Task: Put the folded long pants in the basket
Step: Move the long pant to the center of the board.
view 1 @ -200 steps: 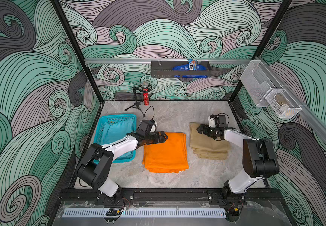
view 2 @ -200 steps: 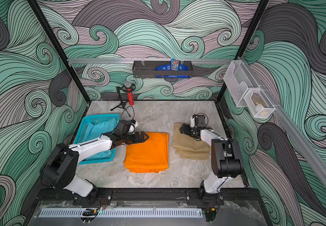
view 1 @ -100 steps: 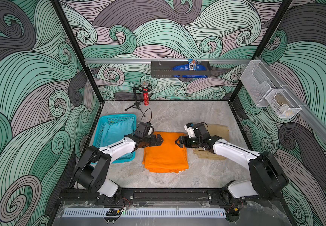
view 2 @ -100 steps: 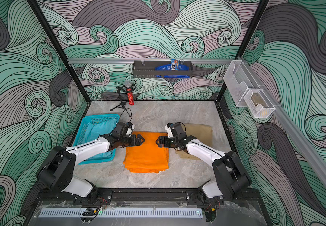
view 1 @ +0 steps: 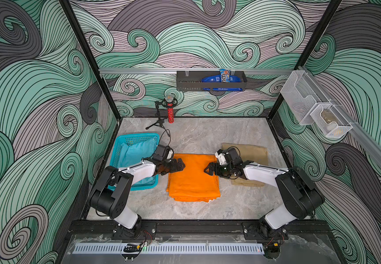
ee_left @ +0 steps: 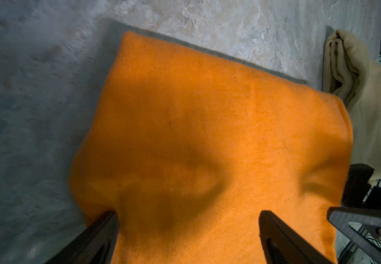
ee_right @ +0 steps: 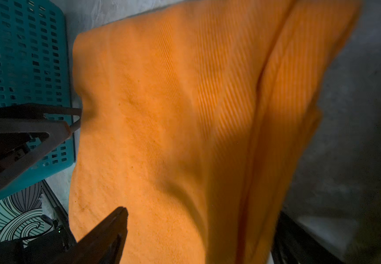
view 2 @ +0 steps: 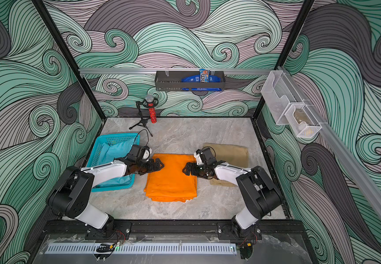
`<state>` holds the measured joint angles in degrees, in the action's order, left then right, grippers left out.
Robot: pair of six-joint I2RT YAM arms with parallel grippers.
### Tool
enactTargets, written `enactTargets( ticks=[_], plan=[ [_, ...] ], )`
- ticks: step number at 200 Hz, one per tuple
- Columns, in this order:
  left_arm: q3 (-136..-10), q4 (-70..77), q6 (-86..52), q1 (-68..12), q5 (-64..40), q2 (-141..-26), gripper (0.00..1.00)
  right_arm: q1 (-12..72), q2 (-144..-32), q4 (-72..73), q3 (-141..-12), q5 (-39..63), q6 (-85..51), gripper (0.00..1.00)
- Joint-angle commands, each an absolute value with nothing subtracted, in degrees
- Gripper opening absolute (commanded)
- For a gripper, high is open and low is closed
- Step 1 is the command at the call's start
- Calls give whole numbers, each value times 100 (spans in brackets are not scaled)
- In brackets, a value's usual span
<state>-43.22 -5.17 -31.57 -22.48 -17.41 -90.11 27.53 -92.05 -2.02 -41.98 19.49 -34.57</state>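
Orange pants: they lie flat mid-table, between your two arms, not yet in the basket.
Left gripper: jaws spread wide at the left edge of the orange pants, on the far half. The cloth sits between the fingers in the left wrist view.
Right gripper: jaws also spread, at the right edge straight across, holding nothing.
Nearer arm: neither; you have one on each side, about equally close.
Long axis: the fold looks a little longer near-to-far, so your grippers face each other across its short width.
Basket: just left of the orange pants, with the teal pants already inside.
Khaki pants: on the table to the right, under your right arm.
Coming move: probably pinch both edges, then carry leftward.
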Motion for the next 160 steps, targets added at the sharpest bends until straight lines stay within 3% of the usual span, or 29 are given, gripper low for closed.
enactTargets(
  ticks=[1, 28, 68, 82, 160],
  plan=[
    [-4423, -624, -3205, -2223, -1911, -9229, 98, 2773, -9567, -123, -4172, 2210, -3659, 94],
    [-4428, -623, -3204, -2217, -1908, -9200, 98, 2858, -9762, 69, -4372, 2360, -3717, 83],
    [-4404, -631, -3228, -2215, -1829, -9079, 98, 2870, -9765, 325, -4534, 2236, -3808, 17],
    [-4434, -626, -3192, -2182, -1844, -9024, 99, 2874, -9755, 321, -4649, 2123, -3767, 2],
    [-5077, -747, -2661, -1960, -1652, -9355, 99, 2241, -9872, -294, -5352, 1705, -2906, 0]
  ],
)
